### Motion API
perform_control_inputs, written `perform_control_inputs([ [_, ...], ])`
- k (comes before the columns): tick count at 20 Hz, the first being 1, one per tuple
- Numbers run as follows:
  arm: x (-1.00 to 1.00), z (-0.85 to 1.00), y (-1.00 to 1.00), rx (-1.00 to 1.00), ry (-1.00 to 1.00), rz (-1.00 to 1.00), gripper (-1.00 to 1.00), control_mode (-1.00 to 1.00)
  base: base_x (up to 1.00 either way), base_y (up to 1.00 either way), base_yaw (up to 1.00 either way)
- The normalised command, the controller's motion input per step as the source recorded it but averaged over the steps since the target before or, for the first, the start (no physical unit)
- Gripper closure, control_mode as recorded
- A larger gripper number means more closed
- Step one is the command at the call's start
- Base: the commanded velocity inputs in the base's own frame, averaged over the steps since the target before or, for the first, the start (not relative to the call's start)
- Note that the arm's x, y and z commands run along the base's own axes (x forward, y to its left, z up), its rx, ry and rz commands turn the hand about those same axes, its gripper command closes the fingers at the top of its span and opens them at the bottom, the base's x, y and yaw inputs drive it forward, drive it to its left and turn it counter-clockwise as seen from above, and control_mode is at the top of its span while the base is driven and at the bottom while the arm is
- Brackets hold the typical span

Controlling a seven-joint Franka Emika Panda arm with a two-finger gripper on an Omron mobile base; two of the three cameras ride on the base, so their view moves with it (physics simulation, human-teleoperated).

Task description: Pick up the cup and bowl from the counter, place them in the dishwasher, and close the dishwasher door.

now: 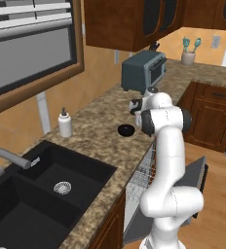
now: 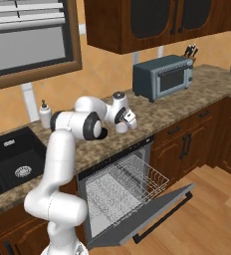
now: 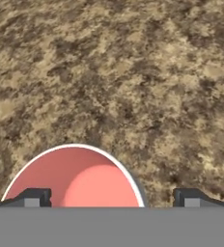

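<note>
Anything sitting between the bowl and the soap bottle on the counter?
No. In the left base view the counter is bare granite between the bowl and the soap bottle.

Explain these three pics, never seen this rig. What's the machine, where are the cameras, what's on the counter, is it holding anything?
It's a rendered kitchen with a white robot arm on a mobile base. Two pictures come from cameras on the base, behind the arm to its left and right. The third comes from a camera on the hand, looking along the gripper.

On the counter: a black bowl, a soap bottle, a toaster oven, and the cup, whose pink inside shows right below the hand. There is also a black sink.

Below the counter the dishwasher stands open, its door dropped down and the wire rack showing.

The gripper is open and holds nothing; its fingertips sit on either side of the cup's rim, seemingly ready to grasp it.
</note>
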Motion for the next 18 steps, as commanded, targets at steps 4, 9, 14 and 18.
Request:
perform_control_inputs([
  [4, 0.11, -0.30, 0.00, 0.00, 0.00, -0.01, -1.00, -1.00, 0.00, 0.00, 0.00],
  [9, 0.04, -0.24, -0.01, 0.00, 0.01, -0.01, 1.00, -1.00, 0.00, 0.00, 0.00],
  [14, -0.04, -0.12, -0.07, 0.00, 0.00, -0.03, 1.00, -1.00, 0.00, 0.00, 0.00],
  [18, -0.26, -0.12, -0.12, 0.02, 0.00, -0.05, 1.00, -1.00, 0.00, 0.00, 0.00],
])
